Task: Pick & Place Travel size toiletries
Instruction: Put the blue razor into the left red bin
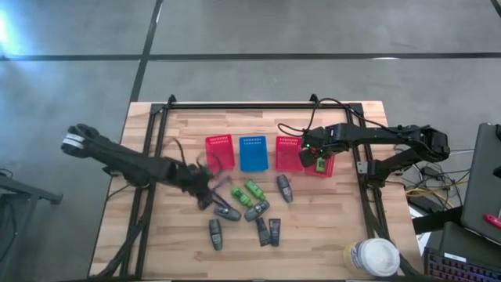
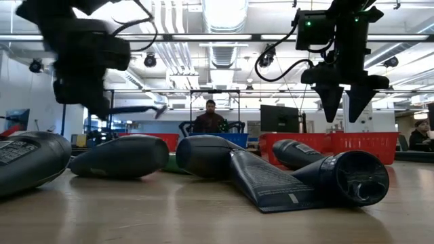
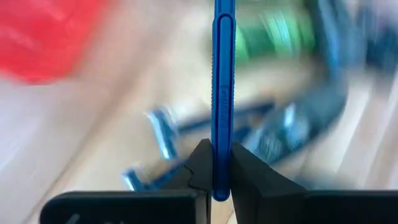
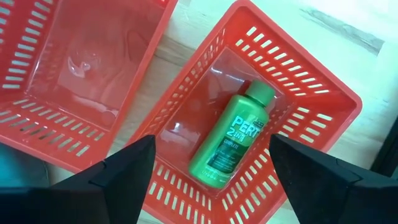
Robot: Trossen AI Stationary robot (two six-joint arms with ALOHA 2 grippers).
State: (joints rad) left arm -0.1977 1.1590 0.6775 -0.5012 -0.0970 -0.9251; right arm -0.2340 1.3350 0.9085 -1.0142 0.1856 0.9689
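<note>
Left hand (image 3: 212, 177) grips a thin blue piece (image 3: 222, 93), its long axis running straight out past the fingers; right hand (image 4: 211, 165) hangs open over a basket (image 4: 323, 87) where a green bottle (image 4: 233, 143) lies diagonal.

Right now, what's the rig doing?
Sorting travel toiletries into baskets. The left pincer is shut on a thin blue piece, near the pile of tubes on the table. The right pincer hangs open over the far-right red basket, where a green bottle lies inside. Several items remain on the table.
</note>
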